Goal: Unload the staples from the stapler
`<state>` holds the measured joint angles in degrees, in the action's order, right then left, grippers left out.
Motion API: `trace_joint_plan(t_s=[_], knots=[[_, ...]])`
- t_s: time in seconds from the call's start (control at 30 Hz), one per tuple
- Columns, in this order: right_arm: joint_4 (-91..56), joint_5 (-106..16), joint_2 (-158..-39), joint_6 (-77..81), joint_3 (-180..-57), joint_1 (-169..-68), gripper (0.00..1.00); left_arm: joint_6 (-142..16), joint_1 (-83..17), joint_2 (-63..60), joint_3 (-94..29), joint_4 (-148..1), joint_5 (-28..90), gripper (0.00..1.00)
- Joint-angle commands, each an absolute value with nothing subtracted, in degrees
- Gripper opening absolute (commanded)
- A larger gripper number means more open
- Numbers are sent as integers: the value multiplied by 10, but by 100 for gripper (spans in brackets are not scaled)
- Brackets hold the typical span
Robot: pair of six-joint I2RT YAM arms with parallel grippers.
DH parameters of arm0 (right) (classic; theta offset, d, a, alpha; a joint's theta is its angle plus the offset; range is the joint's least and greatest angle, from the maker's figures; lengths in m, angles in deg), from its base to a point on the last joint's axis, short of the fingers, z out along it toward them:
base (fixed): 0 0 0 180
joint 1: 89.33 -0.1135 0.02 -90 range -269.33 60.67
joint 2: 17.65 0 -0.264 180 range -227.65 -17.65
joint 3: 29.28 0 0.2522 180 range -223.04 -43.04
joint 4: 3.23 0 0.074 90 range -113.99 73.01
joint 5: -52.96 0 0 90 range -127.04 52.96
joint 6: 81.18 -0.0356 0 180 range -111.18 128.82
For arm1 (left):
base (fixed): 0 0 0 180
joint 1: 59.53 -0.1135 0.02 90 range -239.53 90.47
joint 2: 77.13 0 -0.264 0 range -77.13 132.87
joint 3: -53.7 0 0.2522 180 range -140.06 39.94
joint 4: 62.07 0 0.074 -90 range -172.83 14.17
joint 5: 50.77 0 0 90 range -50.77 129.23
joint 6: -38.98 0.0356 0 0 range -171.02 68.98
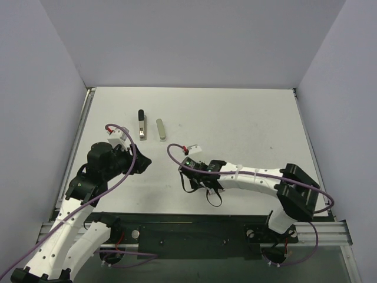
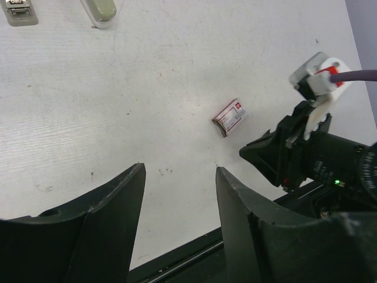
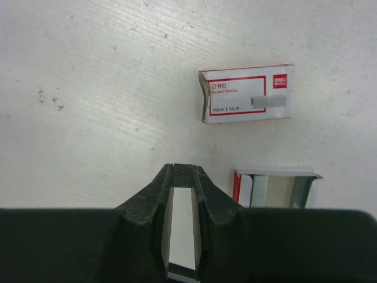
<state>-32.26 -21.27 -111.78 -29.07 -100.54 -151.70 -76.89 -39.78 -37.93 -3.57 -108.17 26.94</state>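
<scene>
The stapler [image 1: 142, 125], a slim silver body with a black far end, lies at the back left of the table; its near end shows at the top left of the left wrist view [image 2: 20, 12]. My right gripper [image 3: 184, 171] is shut on a small ridged grey strip, the staples [image 3: 184, 175], pinched between its tips just above the table. From the top view that gripper [image 1: 185, 165] sits near the table's middle, well short of the stapler. My left gripper [image 2: 179, 168] hangs open and empty at the left [image 1: 143, 162].
A red-and-white staple box [image 3: 247, 101] lies just beyond my right fingertips, also in the left wrist view [image 2: 230, 117]. Its open tray [image 3: 274, 188] lies beside my right finger. A grey oblong piece [image 1: 160, 129] lies right of the stapler.
</scene>
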Motion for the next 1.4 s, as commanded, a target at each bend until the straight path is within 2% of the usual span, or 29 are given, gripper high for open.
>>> trace_joint_plan(t_s=[0.0,0.43,1.37], knots=[[-364,-192,-1037,-287,-966,-1519,3,-769,-403,-380,-38,-1054,265,61],[-369,-194,-901,-290,-841,-1453,3,-768,-412,-374,-38,-1052,260,61],[-311,-225,-991,-290,-839,-1420,4,-769,-418,-372,-37,-1050,254,61]])
